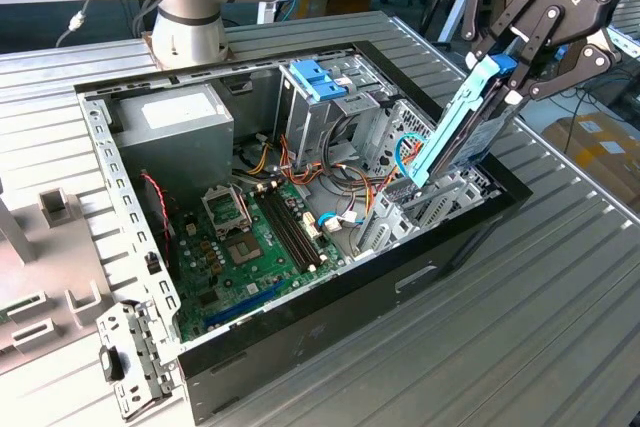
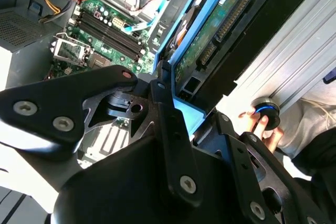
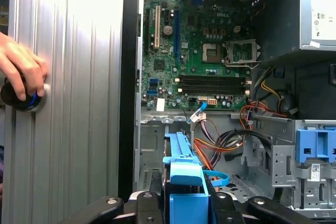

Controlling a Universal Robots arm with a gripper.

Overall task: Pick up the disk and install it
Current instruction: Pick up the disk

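Currently clamping my gripper [image 1: 512, 69] on upper end of disk [image 1: 478, 137], holding it tilted, lower end dipping into computer case [image 1: 300, 347]. Judging it heavy, rigid, shock-sensitive; gripping by blue side rails [image 1: 450, 125], keeping pads off exposed circuit board [image 2: 210, 35].

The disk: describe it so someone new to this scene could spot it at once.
Find the open computer case; at its edge on the exterior view's right, the black claw grips the disk. It is the flat slab in a blue frame, tilted steeply, unlike the grey power-supply box and the blue latch fixed inside.
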